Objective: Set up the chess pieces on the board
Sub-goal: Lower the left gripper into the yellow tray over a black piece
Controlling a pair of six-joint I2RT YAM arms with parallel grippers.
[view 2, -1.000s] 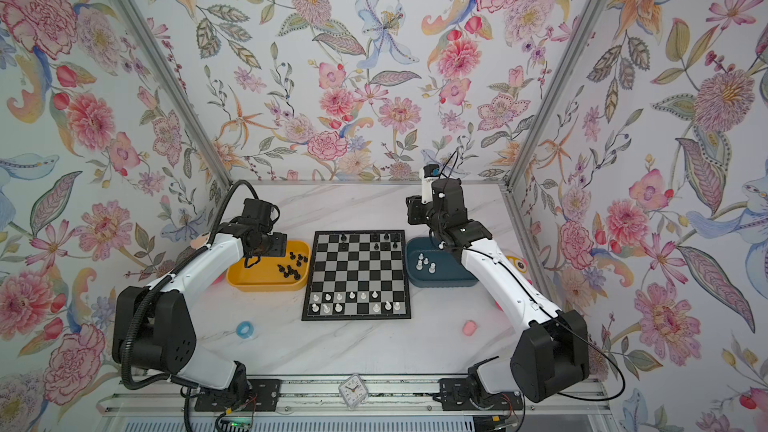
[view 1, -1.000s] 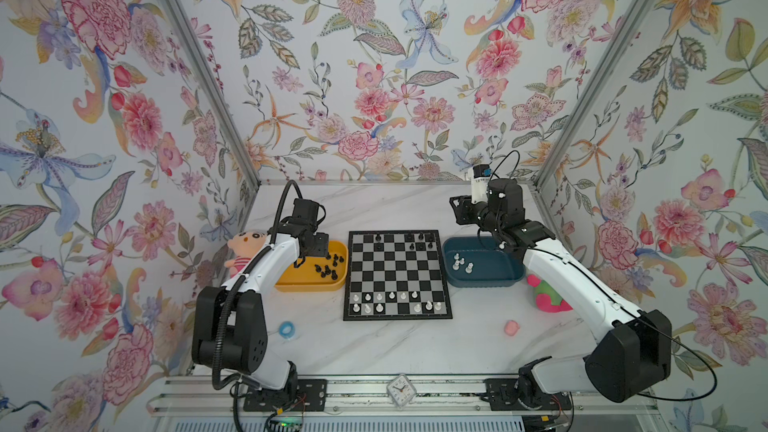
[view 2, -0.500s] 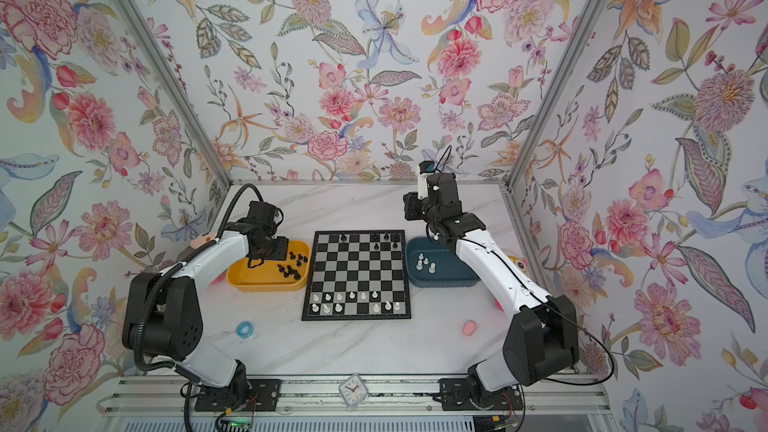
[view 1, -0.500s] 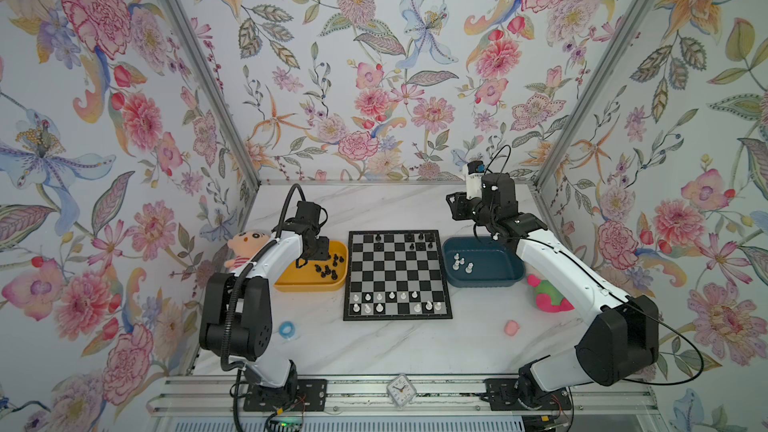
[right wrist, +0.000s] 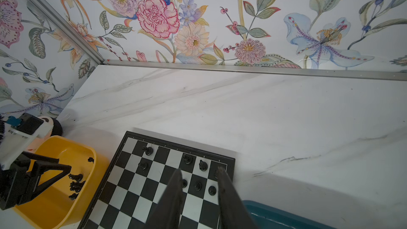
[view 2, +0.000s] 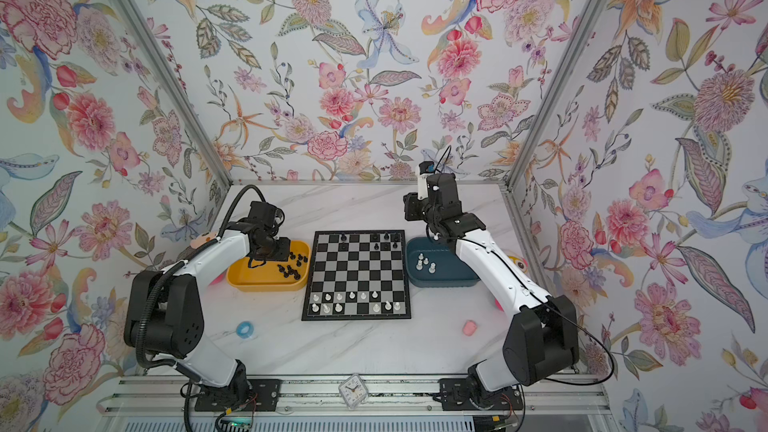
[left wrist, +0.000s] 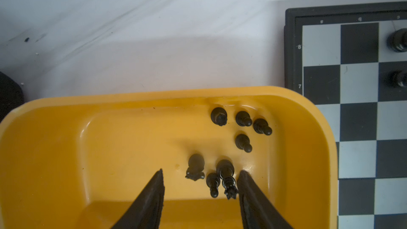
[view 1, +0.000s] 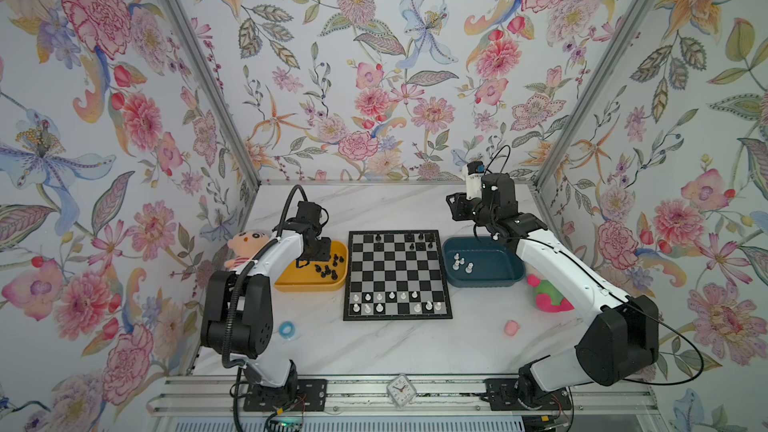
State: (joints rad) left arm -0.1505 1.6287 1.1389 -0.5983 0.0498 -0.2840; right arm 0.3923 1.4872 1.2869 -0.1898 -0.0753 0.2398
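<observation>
Left claw (left wrist: 201,174), over the yellow tray (left wrist: 55,128), stands spread above black chess pieces (left wrist: 225,168). Right claw (right wrist: 198,169) hangs spread above a corner of the board (right wrist: 141,186). Board edge reads 8, 7.

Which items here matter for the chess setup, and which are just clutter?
Job:
- board
- black pieces in the yellow tray
- white pieces in the blue tray

Clutter:
- plush doll
- pink-green plush
- blue ring
- small pink toy
- clock
</observation>
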